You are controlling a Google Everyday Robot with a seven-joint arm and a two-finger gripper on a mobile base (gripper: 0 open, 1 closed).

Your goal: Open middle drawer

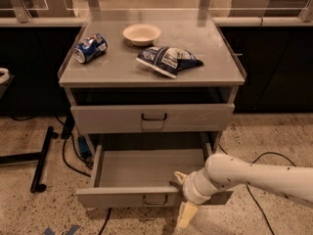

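Note:
The middle drawer (127, 198) is a wide grey metal drawer, pulled well out of the cabinet and empty inside. Its small dark loop handle (155, 199) sits at the centre of the front panel. My gripper (183, 197) is at the drawer's front panel, just right of the handle and not on it. One cream finger (180, 176) lies over the front rim and the other hangs below the panel. The fingers stand apart and hold nothing. My white arm (254, 175) reaches in from the right.
The drawer above (154, 117) is shut. On the cabinet top (112, 65) lie a blue can (91, 47), a white bowl (142, 34) and a dark chip bag (168, 60). A black stand (41, 158) and cables lie on the floor at left.

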